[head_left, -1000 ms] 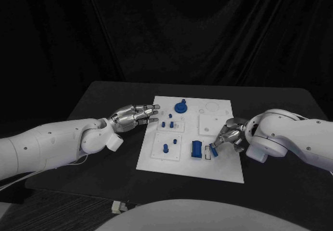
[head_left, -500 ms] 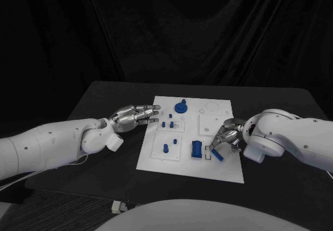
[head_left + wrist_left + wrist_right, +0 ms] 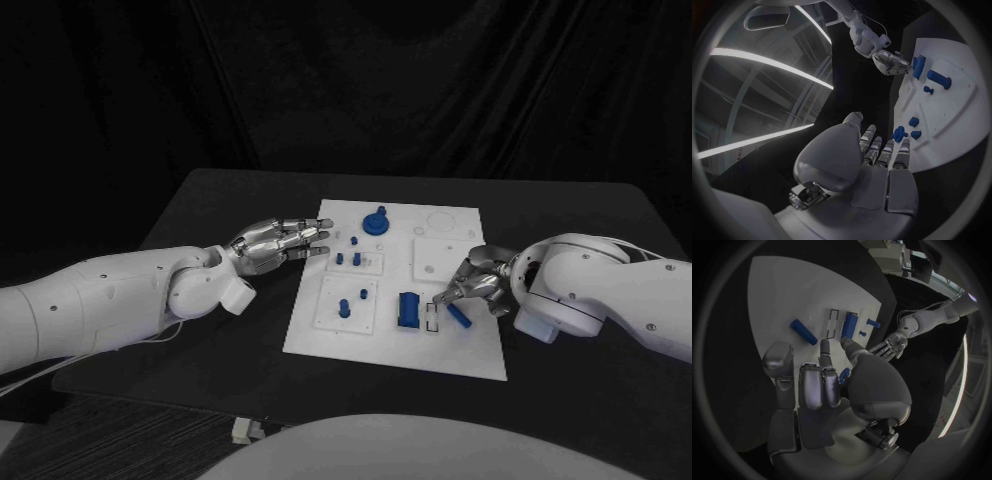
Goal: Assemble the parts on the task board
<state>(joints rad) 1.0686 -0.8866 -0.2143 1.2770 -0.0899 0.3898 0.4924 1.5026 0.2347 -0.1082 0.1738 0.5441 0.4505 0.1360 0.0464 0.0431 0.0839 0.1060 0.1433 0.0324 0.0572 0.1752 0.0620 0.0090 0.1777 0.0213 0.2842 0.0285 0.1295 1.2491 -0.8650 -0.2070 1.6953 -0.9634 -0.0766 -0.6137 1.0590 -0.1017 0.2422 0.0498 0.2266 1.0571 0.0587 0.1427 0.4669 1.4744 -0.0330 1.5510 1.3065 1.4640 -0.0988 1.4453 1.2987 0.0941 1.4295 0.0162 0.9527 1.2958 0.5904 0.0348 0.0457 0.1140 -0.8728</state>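
The white task board lies mid-table. A loose blue peg lies on its right part, just below my right hand. The right wrist view shows this peg lying free on the board, a short way beyond the fingertips, and the hand holds nothing. A taller blue block stands next to a narrow slot. My left hand hovers at the board's left edge with its fingers spread and nothing in it. Small blue pegs stand just past its fingertips.
A blue knob stands near the board's far edge, and another blue piece sits on the left half. The black table has bare room around the board on every side.
The blue peg under my right hand has shifted a little to the right and turned; it now lies free on the board. The right forearm has swung slightly outward. The left hand is unmoved.
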